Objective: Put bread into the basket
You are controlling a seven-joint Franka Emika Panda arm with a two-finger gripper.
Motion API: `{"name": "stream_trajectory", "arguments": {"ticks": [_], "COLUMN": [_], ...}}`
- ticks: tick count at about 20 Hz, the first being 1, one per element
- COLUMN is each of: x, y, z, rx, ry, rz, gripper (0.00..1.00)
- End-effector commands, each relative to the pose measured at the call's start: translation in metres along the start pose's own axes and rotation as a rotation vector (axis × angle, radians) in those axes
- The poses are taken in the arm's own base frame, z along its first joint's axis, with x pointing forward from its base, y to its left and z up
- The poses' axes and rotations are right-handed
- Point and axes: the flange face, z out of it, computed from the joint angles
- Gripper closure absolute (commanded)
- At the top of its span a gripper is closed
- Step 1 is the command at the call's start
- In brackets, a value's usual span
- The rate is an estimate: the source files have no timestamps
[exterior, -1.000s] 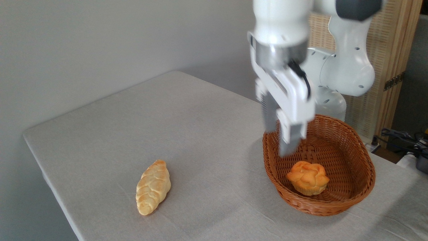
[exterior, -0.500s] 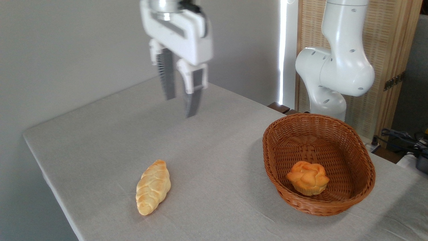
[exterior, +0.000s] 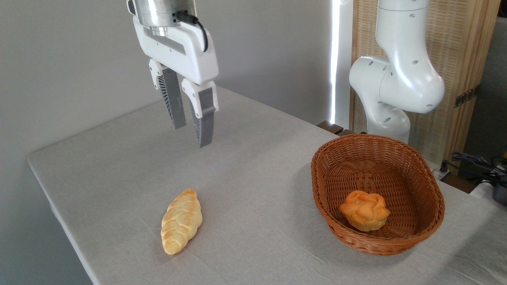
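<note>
Grey-clothed table, left to right as I read it: pale braided loaf lying flat; my gripper hanging above the far side, fingers parted, holding nothing; brown wicker basket with the orange bread sitting inside it.

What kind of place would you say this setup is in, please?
Probably a robot lab or test room, not a kitchen: a robot arm mounted beside a cloth-covered table, cables at the right edge, and only a basket and breads as props.
</note>
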Motion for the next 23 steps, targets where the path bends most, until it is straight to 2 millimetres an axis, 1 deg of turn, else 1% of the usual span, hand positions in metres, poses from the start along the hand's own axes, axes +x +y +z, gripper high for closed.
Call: {"name": "stream_trajectory", "arguments": {"ticks": [1, 3, 8, 10, 11, 12, 15, 23], "x": [-0.037, -0.043, -0.04, -0.035, -0.027, -0.024, -0.018, -0.019], "y": [-0.026, -0.03, -0.027, -0.024, -0.016, -0.013, -0.009, -0.01], "z": [-0.02, -0.022, -0.022, -0.02, -0.019, -0.017, -0.014, -0.015], "rx": [0.008, 0.007, 0.004, 0.001, 0.0, -0.003, -0.005, -0.002], "ry": [0.002, 0.009, 0.009, 0.008, 0.005, 0.002, -0.002, -0.003], "rz": [-0.008, 0.002, -0.005, -0.002, 0.003, -0.005, -0.004, -0.007], "gripper": [0.0, 0.0, 0.0, 0.0, 0.0, 0.0, 0.0, 0.0]}}
